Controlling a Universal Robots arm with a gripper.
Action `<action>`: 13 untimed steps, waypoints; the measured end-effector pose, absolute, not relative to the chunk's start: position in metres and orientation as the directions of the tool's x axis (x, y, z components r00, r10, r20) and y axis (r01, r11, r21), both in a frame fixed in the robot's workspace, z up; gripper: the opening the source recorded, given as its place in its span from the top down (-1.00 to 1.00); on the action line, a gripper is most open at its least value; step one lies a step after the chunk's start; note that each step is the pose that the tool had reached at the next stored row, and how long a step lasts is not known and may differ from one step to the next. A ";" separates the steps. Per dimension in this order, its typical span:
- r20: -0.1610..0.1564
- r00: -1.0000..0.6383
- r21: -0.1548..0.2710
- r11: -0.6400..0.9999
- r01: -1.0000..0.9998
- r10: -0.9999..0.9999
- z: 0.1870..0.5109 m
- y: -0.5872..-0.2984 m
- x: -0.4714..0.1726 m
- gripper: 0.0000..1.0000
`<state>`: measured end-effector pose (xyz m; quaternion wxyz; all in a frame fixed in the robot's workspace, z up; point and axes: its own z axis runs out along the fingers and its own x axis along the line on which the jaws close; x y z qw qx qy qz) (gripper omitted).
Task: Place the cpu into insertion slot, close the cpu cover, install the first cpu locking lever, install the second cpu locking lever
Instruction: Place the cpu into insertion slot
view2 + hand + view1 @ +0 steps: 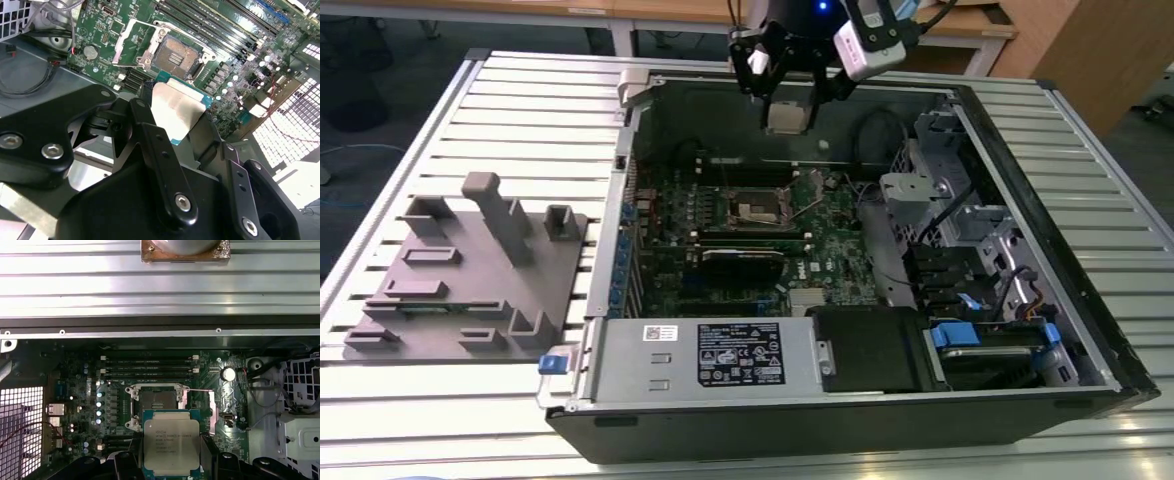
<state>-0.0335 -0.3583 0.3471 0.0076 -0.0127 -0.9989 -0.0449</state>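
The gripper [176,120] has its jaws closed on two opposite edges of the chip [172,105]. The chip is flat and nearly square, so no side looks clearly longer. In the first wrist view its silver top faces the camera. It hangs in the air, away from the board.

Below it is the socket [176,54] on the green board [97,25], with its gold middle showing. The cover [123,42] is swung up and open, just beside the socket.

In the exterior view the chip hangs high over the far side of the open computer case [854,420]. The case lies on the ribbed metal bench [520,90]. A grey block [467,290] sits on the bench at the exterior view's left.
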 end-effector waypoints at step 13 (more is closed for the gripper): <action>0.016 -1.000 0.090 0.996 0.026 0.025 0.339 -0.358 -0.034 -0.08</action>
